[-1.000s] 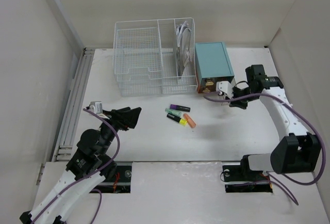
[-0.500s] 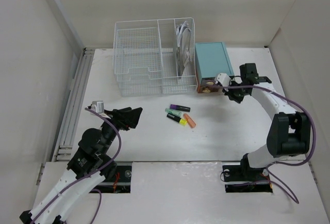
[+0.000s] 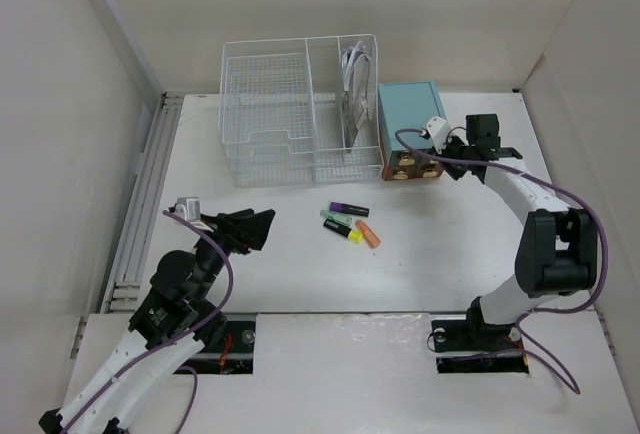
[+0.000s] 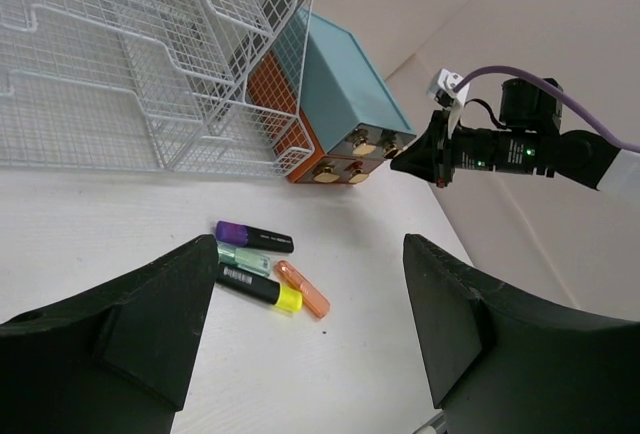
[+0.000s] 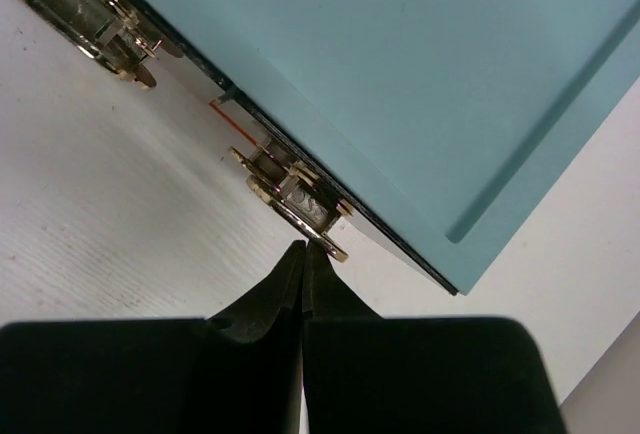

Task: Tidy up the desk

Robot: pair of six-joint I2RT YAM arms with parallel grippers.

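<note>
- The right gripper [image 5: 303,251] has swung in over the last second. It was out on the open desk [image 3: 270,284] at about 4 o'clock of the teal drawer box [image 3: 410,116], and it is now at the box's front right corner.
- Its fingers are pressed together and pinch nothing. In the right wrist view their joined tips sit right against a brass knob [image 5: 298,200] on the drawer front, though I cannot tell if they actually touch it.
- My reading is that it is working on a drawer front with closed tips, nudging rather than grasping. Whether the drawer is fully home is not clear.
- The left gripper [image 3: 252,226] has not moved. It hovers at about 8 o'clock of the desk, fingers spread wide and empty.
- The desk fills the top view. The wire basket [image 3: 290,124] stands at 12 o'clock and the box at 1 o'clock.
- 4 highlighters [image 3: 350,222] lie loose near the centre, close together, so the tidying looks far from finished.
</note>
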